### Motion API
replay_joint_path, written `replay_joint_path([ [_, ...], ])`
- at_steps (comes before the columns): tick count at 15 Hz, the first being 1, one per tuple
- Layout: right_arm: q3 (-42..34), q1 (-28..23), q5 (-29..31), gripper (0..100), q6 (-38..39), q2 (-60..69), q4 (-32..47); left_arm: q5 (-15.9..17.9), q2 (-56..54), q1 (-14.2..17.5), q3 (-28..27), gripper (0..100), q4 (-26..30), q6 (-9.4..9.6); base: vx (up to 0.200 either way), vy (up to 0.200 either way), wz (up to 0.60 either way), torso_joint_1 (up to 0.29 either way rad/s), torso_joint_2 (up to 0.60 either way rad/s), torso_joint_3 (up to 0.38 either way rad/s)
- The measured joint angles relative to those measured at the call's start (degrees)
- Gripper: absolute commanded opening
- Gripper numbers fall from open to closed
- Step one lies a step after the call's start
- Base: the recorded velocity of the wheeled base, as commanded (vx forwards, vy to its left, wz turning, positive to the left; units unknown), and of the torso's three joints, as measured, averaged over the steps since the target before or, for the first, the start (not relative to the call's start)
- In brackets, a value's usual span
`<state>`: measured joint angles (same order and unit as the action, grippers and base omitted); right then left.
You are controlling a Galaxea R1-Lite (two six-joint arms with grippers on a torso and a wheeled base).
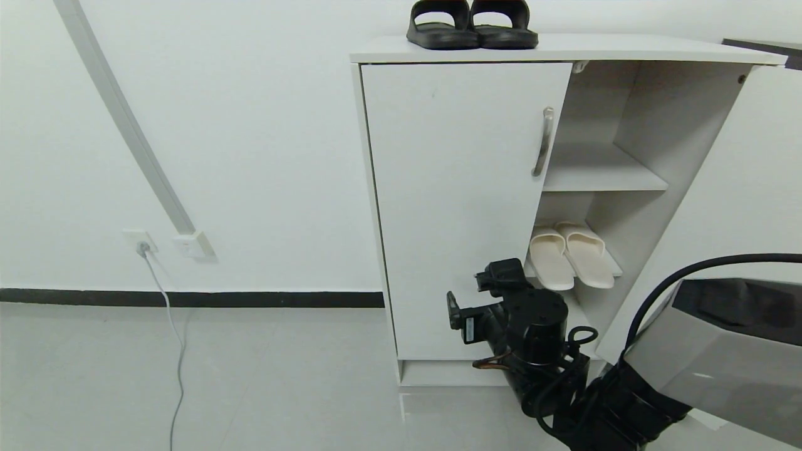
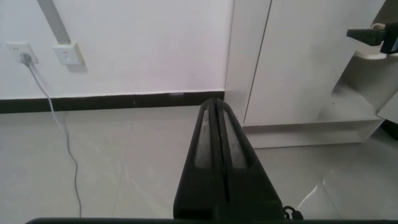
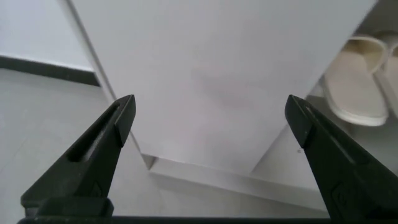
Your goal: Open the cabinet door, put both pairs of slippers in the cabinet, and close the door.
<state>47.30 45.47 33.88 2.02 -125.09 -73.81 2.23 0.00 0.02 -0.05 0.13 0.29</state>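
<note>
Right pincer (image 3: 209, 106) is hanging wide open, empty, facing the shut left door (image 1: 460, 207); left pincer (image 2: 216, 109) is sitting clenched, empty. Pair of cream foam slippers (image 1: 570, 254) is lying on the lower shelf of the white wooden cabinet (image 1: 626, 47), right door (image 1: 739, 188) open; black rubber slides (image 1: 471, 25) are sitting on top.

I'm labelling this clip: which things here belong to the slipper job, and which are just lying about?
Job: black slippers, white slippers, cabinet, open door.
Lying about: wall socket, cable.
</note>
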Motion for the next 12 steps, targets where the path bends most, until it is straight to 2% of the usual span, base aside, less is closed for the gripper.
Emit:
replay_joint_path([
  [9, -1.49, -1.04, -0.95, 100, -5.25, -2.67, -6.5, 0.01, 0.0, 0.05, 0.02, 0, -0.02, 0.06, 0.0, 0.0, 0.0, 0.0, -0.01, -0.006],
  [12, -1.46, -0.99, -0.93, 100, -5.35, -2.95, -7.23, 0.06, 0.0, 0.05, -0.05, 0, -0.04, 0.04, 0.0, 0.0, 0.0, 0.009, -0.18, -0.31],
])
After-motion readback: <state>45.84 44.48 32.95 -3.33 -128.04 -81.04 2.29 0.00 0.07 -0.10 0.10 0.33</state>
